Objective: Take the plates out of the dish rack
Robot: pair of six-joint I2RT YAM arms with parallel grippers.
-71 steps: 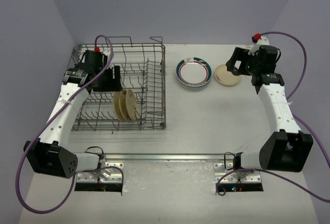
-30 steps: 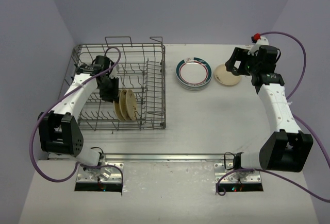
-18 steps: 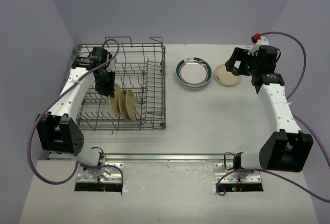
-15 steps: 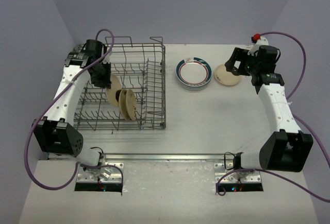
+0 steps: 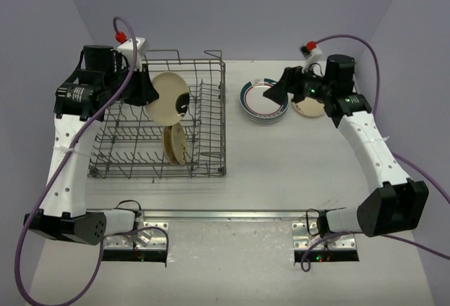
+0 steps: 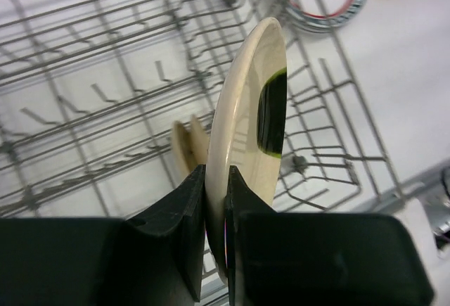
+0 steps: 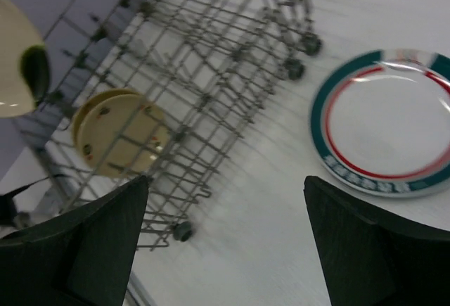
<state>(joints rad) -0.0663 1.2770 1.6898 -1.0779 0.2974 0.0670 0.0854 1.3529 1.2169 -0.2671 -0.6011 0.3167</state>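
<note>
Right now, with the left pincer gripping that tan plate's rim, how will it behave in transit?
The tan plate looks rigid, so probably no flex. Its surface is glossy and the left pincer pinches only the rim, so it may slip or pivot on a fast swing. It is held above the dish rack; a drop could chip it.

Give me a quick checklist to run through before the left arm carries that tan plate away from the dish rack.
1. Grip: left gripper shut on the rim of the held plate. Ok.
2. Clearance: held plate lifted out of the tines of the rack. Ok, as far as the views show.
3. Rack contents: other tan plates standing upright in their slots. Ok.
4. Helper arm: right gripper open and empty. Ok.
5. Landing spot: tan plate on the table free for stacking. Not ok, the right arm partly covers it.
</note>
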